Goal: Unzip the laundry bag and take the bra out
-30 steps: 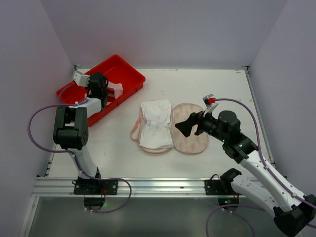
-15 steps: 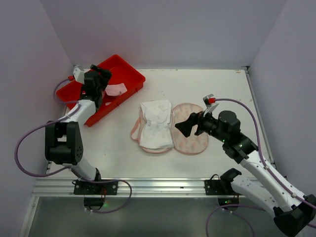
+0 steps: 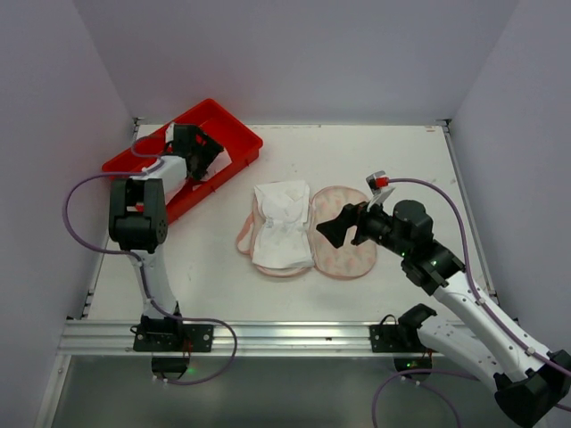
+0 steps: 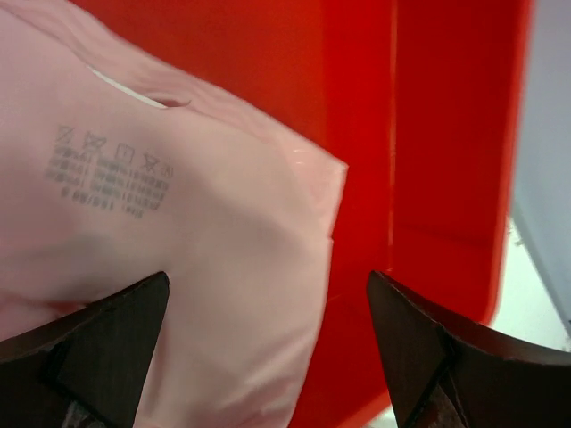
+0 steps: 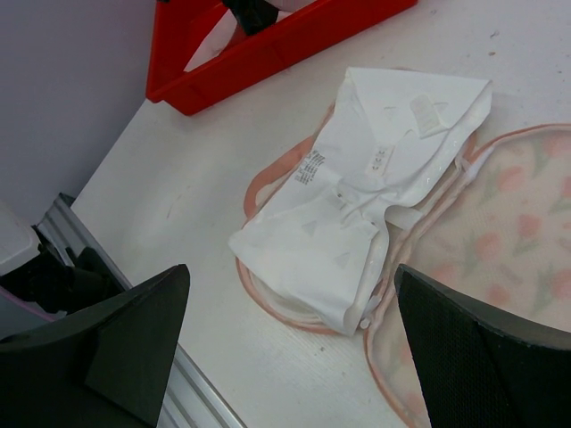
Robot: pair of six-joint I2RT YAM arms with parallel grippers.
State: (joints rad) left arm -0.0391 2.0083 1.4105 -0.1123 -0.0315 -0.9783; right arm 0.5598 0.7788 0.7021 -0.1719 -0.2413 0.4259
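The laundry bag (image 3: 343, 236) lies unzipped and spread flat at mid-table, its print lining (image 5: 508, 232) facing up. The white bra (image 3: 281, 223) rests on the bag's left half, folded, with small tags on it (image 5: 375, 178). My right gripper (image 3: 332, 230) hovers open just right of the bra, above the bag's right half, holding nothing (image 5: 290, 272). My left gripper (image 3: 198, 153) is open over the red tray (image 3: 236, 134), close above a pale pink fabric piece (image 4: 178, 223) with a printed care label; its jaws (image 4: 268, 285) stand apart from it.
The red tray's wall (image 4: 446, 134) runs along the table's back left; its corner shows in the right wrist view (image 5: 268, 53). The pink fabric (image 3: 214, 162) lies inside it. White walls close in the table on three sides.
My left gripper went from shut to open and shifted right over the tray as its arm swung. The right arm, bag and bra have not moved.
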